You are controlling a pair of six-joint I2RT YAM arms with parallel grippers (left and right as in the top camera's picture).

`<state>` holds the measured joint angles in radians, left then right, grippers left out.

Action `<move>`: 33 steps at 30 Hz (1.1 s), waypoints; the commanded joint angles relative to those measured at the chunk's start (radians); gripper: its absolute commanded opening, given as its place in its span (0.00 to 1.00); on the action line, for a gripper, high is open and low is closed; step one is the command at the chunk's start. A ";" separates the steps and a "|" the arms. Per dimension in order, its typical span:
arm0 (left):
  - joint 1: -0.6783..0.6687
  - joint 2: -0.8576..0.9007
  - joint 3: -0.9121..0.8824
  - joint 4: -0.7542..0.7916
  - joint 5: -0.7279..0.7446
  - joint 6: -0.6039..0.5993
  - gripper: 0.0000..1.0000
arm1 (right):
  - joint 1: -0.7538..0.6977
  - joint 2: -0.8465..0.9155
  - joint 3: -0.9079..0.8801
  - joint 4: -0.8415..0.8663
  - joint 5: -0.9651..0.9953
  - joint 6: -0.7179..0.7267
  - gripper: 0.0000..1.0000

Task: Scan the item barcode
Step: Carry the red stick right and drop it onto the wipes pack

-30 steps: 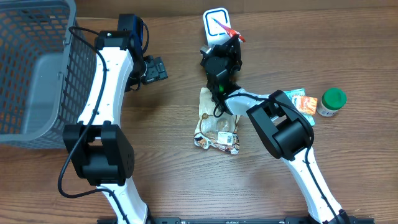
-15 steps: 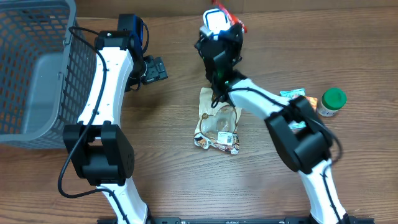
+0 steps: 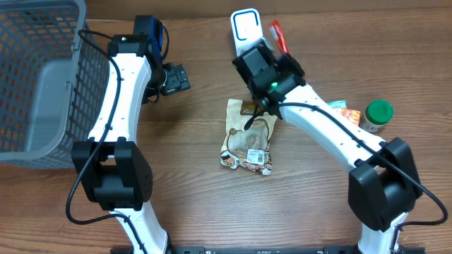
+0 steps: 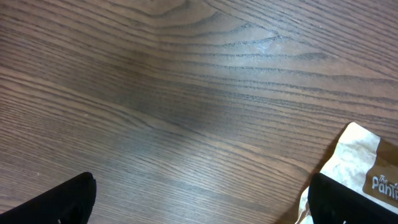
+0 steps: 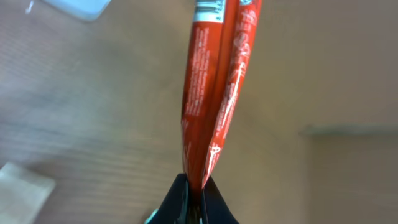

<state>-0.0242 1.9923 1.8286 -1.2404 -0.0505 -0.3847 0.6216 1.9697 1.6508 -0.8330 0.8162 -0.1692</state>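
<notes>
The right gripper [image 5: 196, 198] is pinched shut on the bottom end of a thin red packet [image 5: 214, 93]. The packet sticks straight out from it, long and narrow, pointing at the far side of the bench [image 3: 212, 212]. The barcode [image 5: 210, 7] sits at the packet's far tip. The white scanner [image 3: 245, 27] lies flat on the bench just to the left of that tip — near it, but not under it. So I think the next move is a swing to the right to let the packet go, with the barcode already shown to the scanner. The right arm is the near one. The left gripper [image 3: 176, 77] is wide open and holds nothing — it hangs nearer the basket [image 3: 28, 85], well apart from the scanner. A snack bag [image 3: 247, 134] lies below the right arm.
</notes>
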 commanded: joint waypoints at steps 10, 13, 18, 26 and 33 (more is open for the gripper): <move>-0.003 0.001 0.018 0.000 -0.012 0.015 1.00 | -0.194 -0.044 -0.045 -0.471 -0.594 0.547 0.04; -0.003 0.001 0.018 0.000 -0.012 0.015 1.00 | -0.227 -0.044 -0.082 -0.483 -0.602 0.547 0.04; 0.000 0.001 0.018 0.000 -0.012 0.015 1.00 | -0.243 -0.044 -0.129 -0.480 -0.601 0.547 0.30; -0.003 0.001 0.018 0.000 -0.011 0.015 1.00 | -0.237 -0.044 -0.181 -0.362 -0.735 0.581 0.65; -0.002 0.001 0.018 0.000 -0.012 0.015 1.00 | -0.185 -0.044 -0.256 -0.251 -0.933 0.688 0.51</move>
<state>-0.0246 1.9923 1.8286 -1.2415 -0.0505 -0.3847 0.4072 1.9610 1.4357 -1.0969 -0.0254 0.4309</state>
